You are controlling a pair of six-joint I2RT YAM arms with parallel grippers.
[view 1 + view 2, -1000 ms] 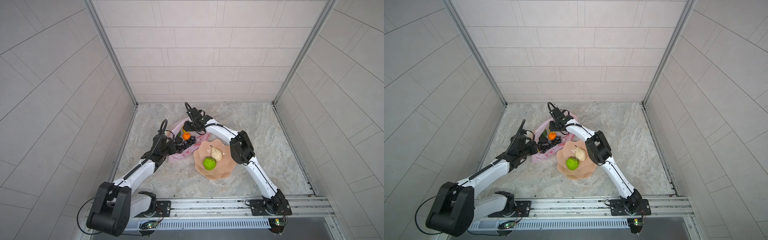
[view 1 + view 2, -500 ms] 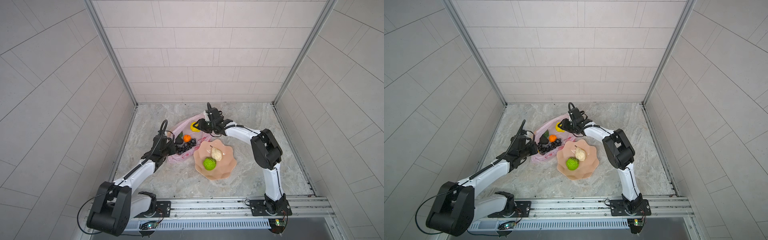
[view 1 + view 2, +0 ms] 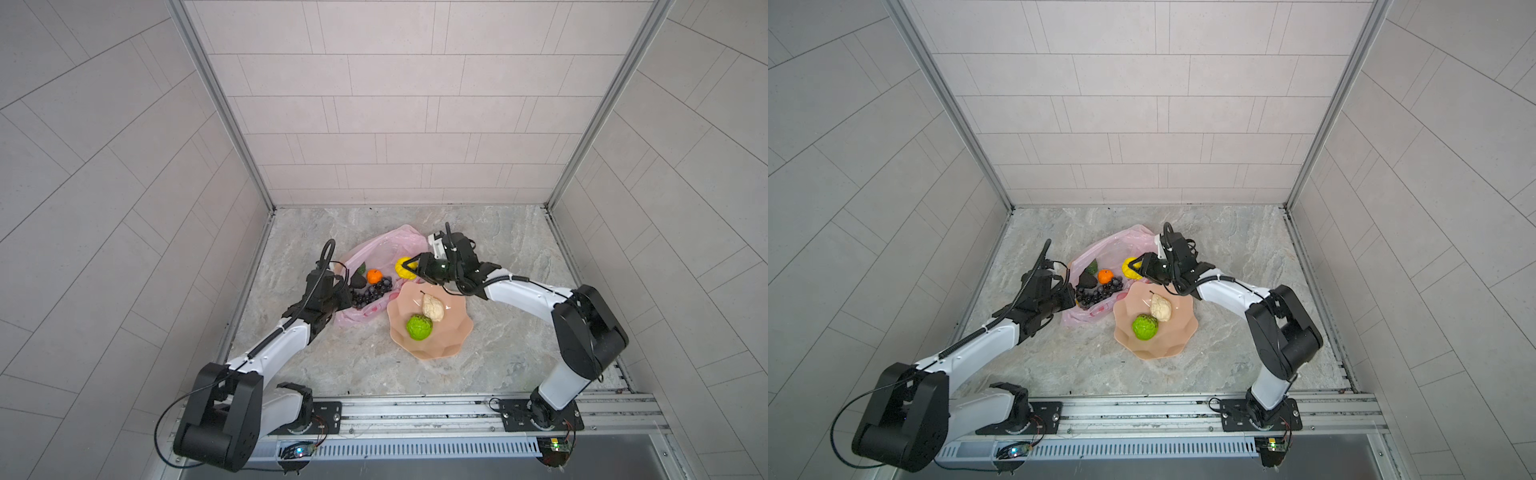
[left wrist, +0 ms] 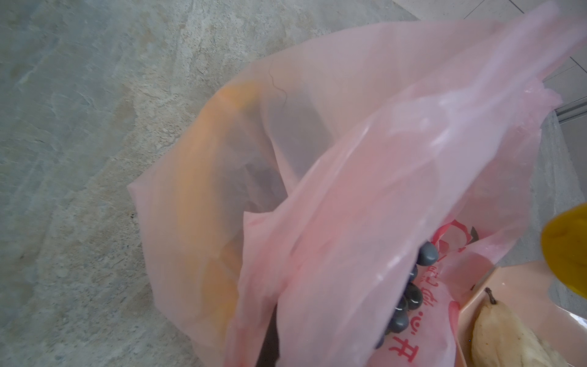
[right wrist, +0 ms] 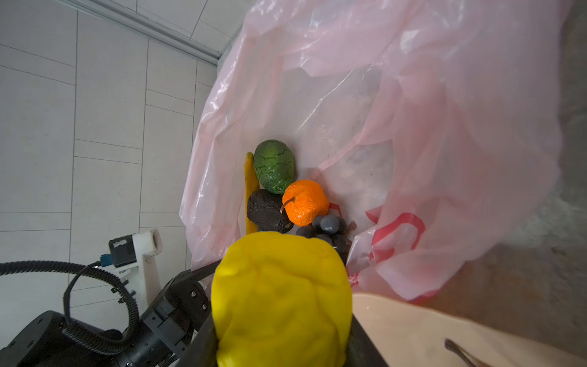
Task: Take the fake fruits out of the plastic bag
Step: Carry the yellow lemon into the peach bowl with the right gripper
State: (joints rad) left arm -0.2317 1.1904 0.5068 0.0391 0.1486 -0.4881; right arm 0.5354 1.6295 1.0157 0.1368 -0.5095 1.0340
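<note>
Top view: marbled tabletop (image 3: 374, 370), pale tiled walls (image 3: 395, 104).

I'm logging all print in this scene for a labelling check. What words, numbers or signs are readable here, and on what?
"开": red print on the plastic bag, left wrist view; best reading only.
Other red characters next to it: creased and blurred, unreadable.
Red emblem on the same bag: a mark with no legible letters.
Red loop mark, right wrist view: no readable text.
Both top views: print too small to read.
</note>
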